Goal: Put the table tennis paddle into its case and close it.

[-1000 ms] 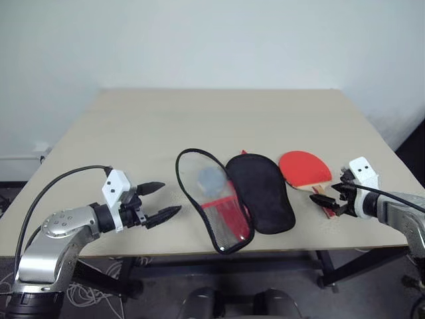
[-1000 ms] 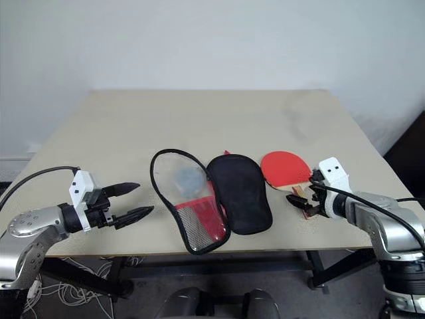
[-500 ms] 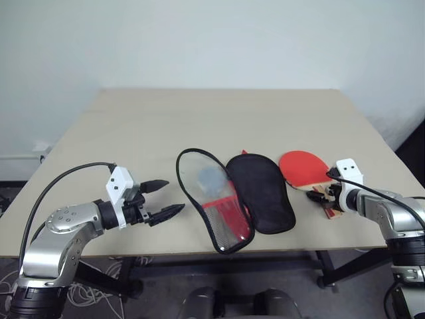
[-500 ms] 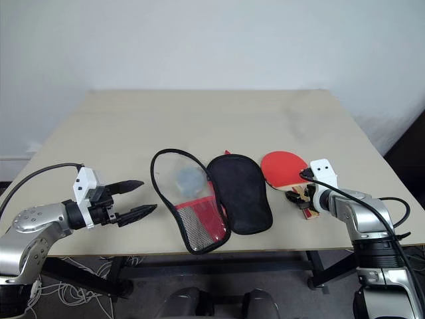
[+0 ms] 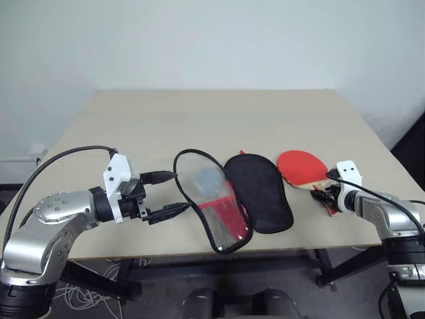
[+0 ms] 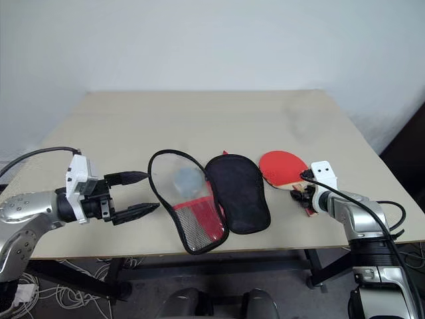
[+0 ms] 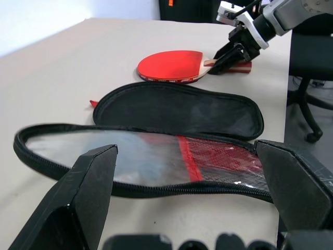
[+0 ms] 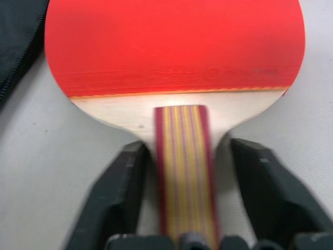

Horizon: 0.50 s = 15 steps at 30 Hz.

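We've got the right gripper (image 8: 184, 208) straddling the paddle (image 5: 302, 166) handle, not clamped, left gripper (image 5: 167, 194) wide open by the case (image 5: 232, 196).

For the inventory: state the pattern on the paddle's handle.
Lengthwise stripes, dark red and yellowish, on the paddle's handle; clearest in the right wrist view.

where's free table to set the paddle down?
Bare: the whole far half of the table behind the case and paddle. Crowded: the near edge from case to right gripper.
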### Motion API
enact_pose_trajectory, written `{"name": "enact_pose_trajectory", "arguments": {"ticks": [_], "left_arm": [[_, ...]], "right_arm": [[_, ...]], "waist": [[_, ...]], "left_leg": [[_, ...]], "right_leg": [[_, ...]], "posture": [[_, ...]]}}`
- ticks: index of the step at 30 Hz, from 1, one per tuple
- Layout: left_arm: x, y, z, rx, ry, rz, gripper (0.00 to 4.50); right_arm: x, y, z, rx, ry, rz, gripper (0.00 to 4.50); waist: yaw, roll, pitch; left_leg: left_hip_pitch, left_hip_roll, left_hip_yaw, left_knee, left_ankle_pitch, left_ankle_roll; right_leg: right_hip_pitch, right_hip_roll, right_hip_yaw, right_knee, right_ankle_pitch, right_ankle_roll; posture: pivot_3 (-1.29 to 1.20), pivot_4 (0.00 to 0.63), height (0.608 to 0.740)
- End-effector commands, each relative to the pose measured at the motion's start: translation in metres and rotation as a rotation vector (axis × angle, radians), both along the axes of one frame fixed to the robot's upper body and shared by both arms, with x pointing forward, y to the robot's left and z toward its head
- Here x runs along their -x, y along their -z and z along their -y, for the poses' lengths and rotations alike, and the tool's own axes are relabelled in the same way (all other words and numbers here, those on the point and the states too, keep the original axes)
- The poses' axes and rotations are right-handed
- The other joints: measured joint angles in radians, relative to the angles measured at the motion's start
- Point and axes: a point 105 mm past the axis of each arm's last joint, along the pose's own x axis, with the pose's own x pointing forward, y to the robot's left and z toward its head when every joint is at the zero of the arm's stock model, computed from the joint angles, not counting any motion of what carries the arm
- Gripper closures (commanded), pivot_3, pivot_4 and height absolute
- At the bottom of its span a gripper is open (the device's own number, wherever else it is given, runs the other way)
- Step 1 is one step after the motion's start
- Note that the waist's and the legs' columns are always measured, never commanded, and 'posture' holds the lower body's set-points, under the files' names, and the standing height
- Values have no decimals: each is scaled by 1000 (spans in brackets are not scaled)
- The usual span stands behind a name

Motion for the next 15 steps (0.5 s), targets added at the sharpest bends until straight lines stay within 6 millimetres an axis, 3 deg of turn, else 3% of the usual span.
{"name": "enact_pose_trajectory", "arguments": {"ticks": [1, 4, 8, 11, 15], "left_arm": [[1, -18, 2, 0, 18, 67, 0], [2, -15, 4, 4, 19, 63, 0], [3, -10, 4, 13, 11, 53, 0], [2, -8, 1, 15, 0, 48, 0], [1, -7, 0, 16, -5, 52, 0]], "right_arm": [[-3, -3, 11, 27, 56, 3, 3240], [-7, -9, 15, 27, 92, 31, 3311], [-19, -41, 10, -48, 114, 162, 3311], [-18, -61, -20, -151, 7, 198, 3311], [10, -79, -90, -307, -281, 149, 3311]], "waist": [[0, 0, 0], [-1, 0, 0], [-1, 1, 0], [-3, 1, 1], [-19, 1, 0]], "left_leg": [[0, 0, 0, 0, 0, 0], [0, 0, 0, 0, 0, 0], [0, 0, 0, -1, 1, -1], [-1, -1, 1, -2, 2, -3], [-1, 1, 0, -4, 3, -5]], "right_leg": [[0, 0, 0, 0, 0, 0], [0, 0, 0, 0, 0, 0], [0, 0, 0, 0, 0, 0], [-2, 0, 1, 0, 0, 0], [-3, 2, 2, 1, 0, 0]], "posture": [[0, 0, 706], [0, 0, 706], [0, 0, 706], [0, 0, 706], [0, 0, 706]]}}
